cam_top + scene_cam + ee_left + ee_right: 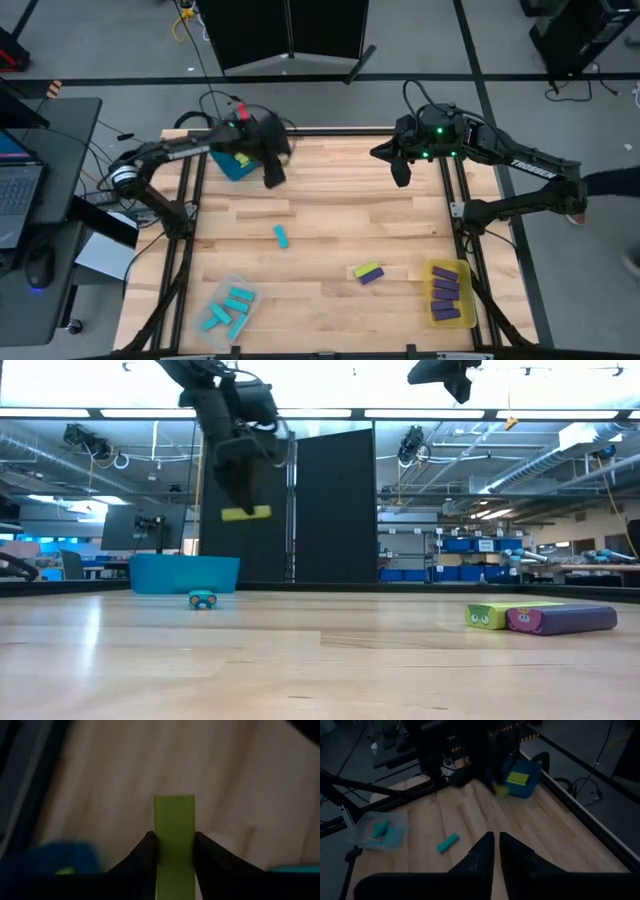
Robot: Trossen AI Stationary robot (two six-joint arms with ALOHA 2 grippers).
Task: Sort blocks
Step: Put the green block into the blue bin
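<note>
Low view: left gripper clamps lime block

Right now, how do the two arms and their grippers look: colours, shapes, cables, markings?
Both arms are dark, slim and jointed. The right arm bears white lettering, reading TROSSEN, and small green lights near its wrist. The left arm has a pale band near its base. The left gripper and right gripper each have two black, tapering fingers.
</note>
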